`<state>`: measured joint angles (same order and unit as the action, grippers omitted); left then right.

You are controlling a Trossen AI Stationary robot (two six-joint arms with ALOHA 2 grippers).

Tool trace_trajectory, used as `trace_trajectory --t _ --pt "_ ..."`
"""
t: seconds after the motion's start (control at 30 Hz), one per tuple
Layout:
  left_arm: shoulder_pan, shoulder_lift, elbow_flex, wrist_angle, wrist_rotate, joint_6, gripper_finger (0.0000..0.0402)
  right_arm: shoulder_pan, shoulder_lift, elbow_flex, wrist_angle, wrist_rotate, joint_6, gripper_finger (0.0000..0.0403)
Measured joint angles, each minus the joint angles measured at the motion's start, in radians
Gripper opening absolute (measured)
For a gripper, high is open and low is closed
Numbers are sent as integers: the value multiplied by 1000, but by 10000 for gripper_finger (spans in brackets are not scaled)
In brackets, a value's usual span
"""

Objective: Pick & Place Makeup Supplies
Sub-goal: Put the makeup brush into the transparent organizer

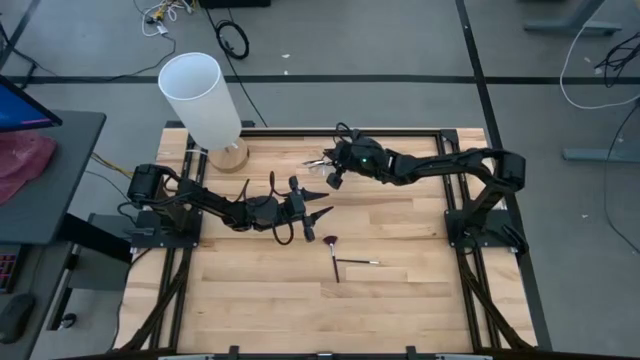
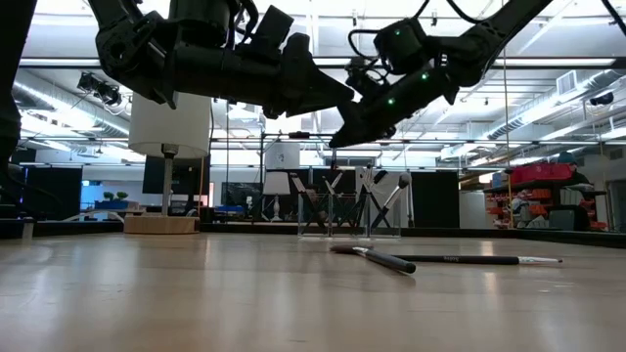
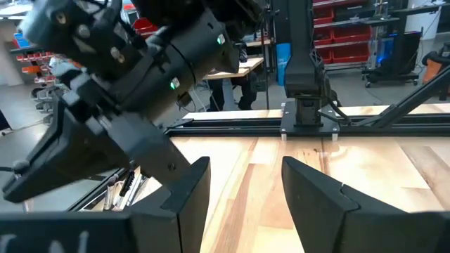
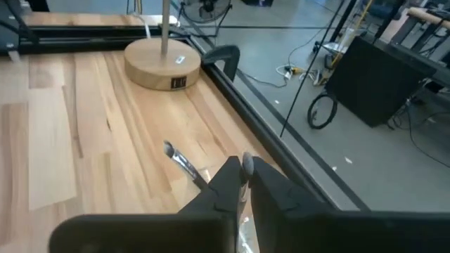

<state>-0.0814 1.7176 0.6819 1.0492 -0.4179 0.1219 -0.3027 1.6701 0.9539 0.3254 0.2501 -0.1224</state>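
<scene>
Right gripper [image 1: 325, 168] above counter's [image 1: 400, 300] far side, jaws pinching a makeup brush [image 4: 245, 166], left gripper [image 1: 322, 214] mid-counter, jaws spread, two brushes [image 1: 345, 262] lying crossed nearby

1. A robotics lab or workshop is showing here: two dark arms are sitting bolted to a black metal frame [image 1: 470, 215] around a wooden table [image 1: 400, 300].
2. Cables [image 1: 232, 38] are lying loose on a grey concrete floor [image 1: 400, 40] marked with black tape lines.
3. Red storage bins on shelving [image 3: 351, 21] are standing behind the table.
4. Exposed ducts and strip lights are running across the ceiling [image 2: 548, 88] in the low view.
5. A monitor [image 1: 20, 105] is sitting on a dark desk [image 1: 50, 180] beside the table.
</scene>
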Motion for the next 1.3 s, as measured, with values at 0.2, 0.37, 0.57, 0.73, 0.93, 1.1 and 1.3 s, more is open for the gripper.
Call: trace_trajectory --t 0.2,0.37,0.57,0.73,0.93,1.1,1.3 --pt "0 0 0 0 0 0 181 1 11 0 -15 0 -14 49" --pt "0 0 0 0 0 -5 181 3 11 0 -18 0 -9 76" --pt "0 0 0 0 0 -5 181 37 -5 0 -17 -1 -54 102" --pt "-1 0 0 2 3 -5 181 79 -46 0 -22 1 -96 114" --pt "0 0 0 1 -1 -6 181 145 -142 0 -128 -4 -96 115" --pt "-1 0 0 1 0 -6 181 212 -257 0 -296 2 -84 114" --pt "0 0 0 1 0 -6 181 280 -370 0 -460 -3 26 114"
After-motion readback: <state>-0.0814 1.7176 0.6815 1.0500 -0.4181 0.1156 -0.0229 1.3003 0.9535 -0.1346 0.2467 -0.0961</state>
